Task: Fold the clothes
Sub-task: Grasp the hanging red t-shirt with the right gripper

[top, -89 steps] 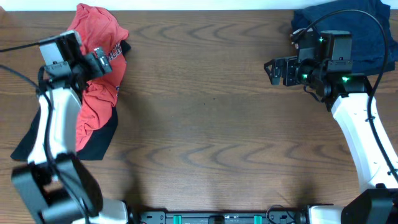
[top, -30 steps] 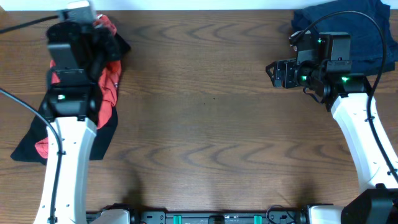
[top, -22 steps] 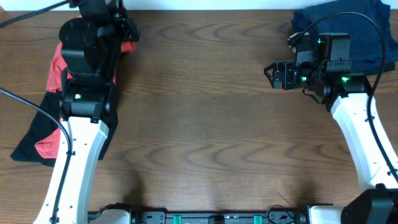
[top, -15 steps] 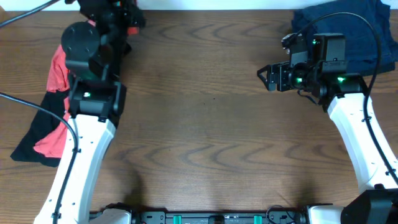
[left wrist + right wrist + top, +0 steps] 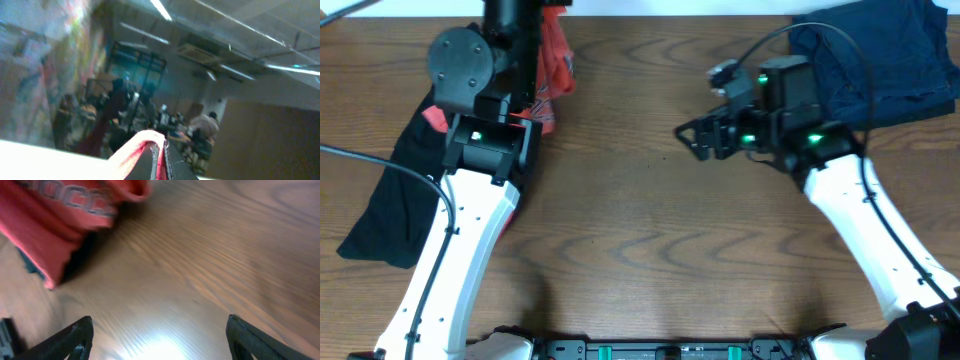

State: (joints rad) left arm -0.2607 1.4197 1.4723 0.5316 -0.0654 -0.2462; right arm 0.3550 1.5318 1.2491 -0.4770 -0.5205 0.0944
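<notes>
Coral-red T-shirt (image 5: 557, 60) is hanging up, seemingly for spreading;
left gripper (image 5: 159, 150) is clamping it; right gripper (image 5: 692, 140), gaping empty near it, probably needs a free hem.

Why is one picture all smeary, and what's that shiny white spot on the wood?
Left wrist view: everything looks smeared, probably from moving; it tilts up at the ceiling lights, and only a strip of the red shirt near the bottom is readable. Right wrist view: glare from a light whitens the table at bottom centre, and the wood grain looks soft. Overhead view: mostly sharp.
</notes>
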